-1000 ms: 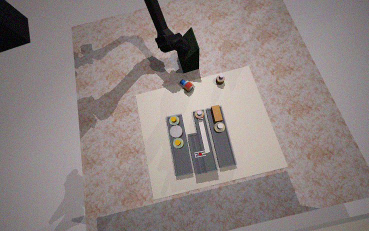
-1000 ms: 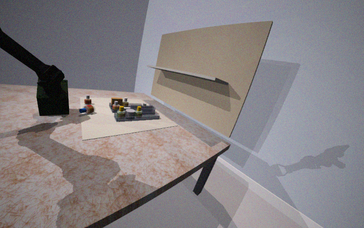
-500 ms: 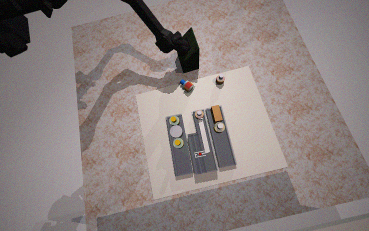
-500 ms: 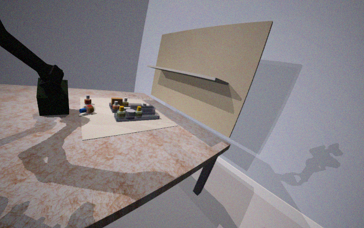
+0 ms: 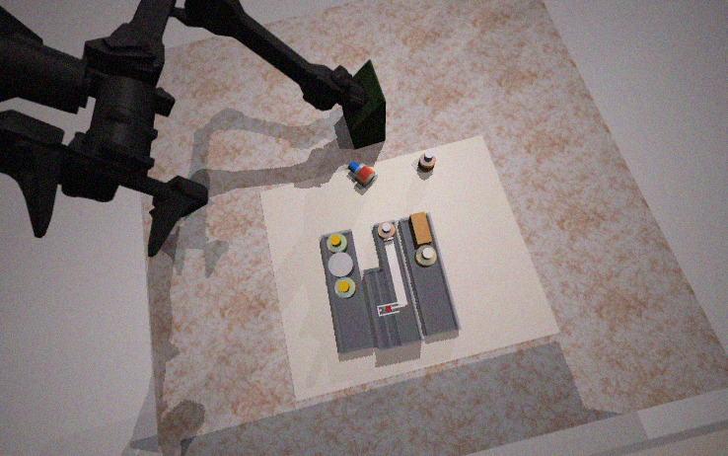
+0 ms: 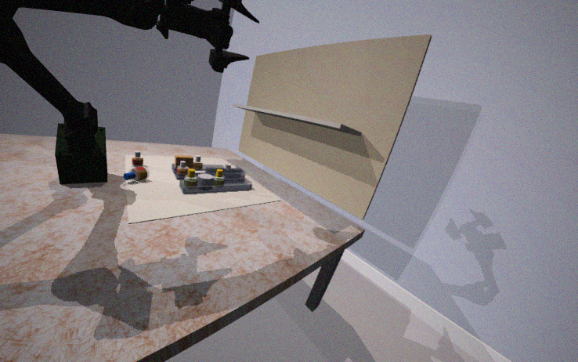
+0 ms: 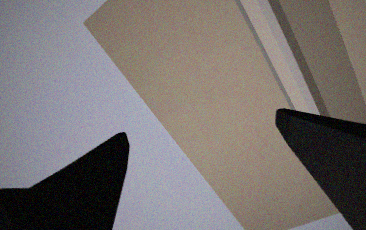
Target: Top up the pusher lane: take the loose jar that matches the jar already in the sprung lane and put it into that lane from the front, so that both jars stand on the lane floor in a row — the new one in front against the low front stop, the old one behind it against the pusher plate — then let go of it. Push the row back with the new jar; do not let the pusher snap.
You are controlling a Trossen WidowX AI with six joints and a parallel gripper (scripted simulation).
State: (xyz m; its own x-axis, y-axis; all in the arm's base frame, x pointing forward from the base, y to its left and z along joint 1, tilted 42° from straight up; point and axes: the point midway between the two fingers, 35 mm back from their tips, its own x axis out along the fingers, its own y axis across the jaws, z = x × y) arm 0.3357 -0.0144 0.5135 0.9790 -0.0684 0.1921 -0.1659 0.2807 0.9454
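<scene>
The loose white-capped jar with a reddish-brown body [image 5: 426, 160] [image 6: 137, 159] stands upright near the mat's robot-side edge. A similar white-capped jar [image 5: 386, 230] [image 6: 182, 169] stands at the robot-side end of the middle, sprung lane [image 5: 409, 325]. The pusher plate is just behind it, with a long white strip [image 5: 396, 273] running back to a red marker [image 5: 388, 309]. A blue-capped jar with a red label [image 5: 363, 173] [image 6: 139, 173] lies on its side. My gripper [image 5: 97, 243] [image 6: 253, 39] [image 7: 201, 127] is wide open and empty, high above the table and away from the jars.
The left lane [image 5: 354, 333] holds two yellow-capped jars [image 5: 335, 243] [image 5: 344, 288] with a pale round piece [image 5: 340, 265] between them. The right lane [image 5: 437, 306] holds an orange-brown block [image 5: 420, 228] and a white-capped yellowish jar [image 5: 425, 257]. A tan board [image 6: 332, 85] with a shelf [image 6: 298, 117] stands beyond.
</scene>
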